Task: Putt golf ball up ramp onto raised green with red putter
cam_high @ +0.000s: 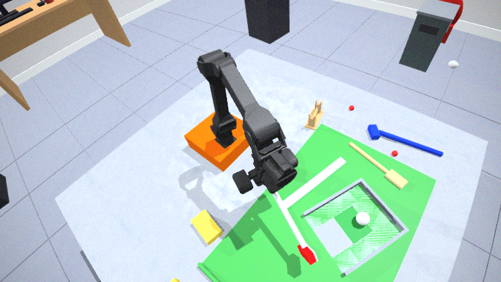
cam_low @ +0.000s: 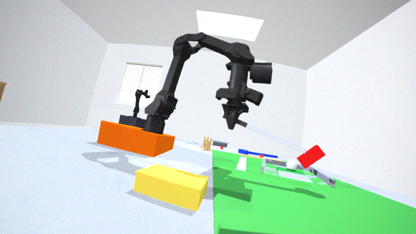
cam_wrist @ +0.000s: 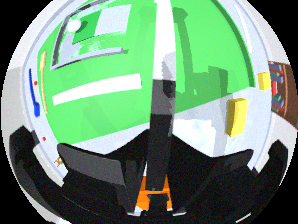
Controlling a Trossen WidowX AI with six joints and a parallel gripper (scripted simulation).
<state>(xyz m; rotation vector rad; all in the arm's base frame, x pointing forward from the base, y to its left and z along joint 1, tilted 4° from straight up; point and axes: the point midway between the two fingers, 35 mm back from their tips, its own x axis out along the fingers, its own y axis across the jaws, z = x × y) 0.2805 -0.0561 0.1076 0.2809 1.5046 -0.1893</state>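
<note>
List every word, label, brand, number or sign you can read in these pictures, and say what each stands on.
None: no readable text shows in any view.
The red putter, golf ball, yellow block and orange base are plain.
The grey cabinet has a dark panel; no writing can be made out on it.

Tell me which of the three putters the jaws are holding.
The red putter, its white shaft clamped in the gripper. The blue putter and the wooden putter lie untouched beyond the raised green.
</note>
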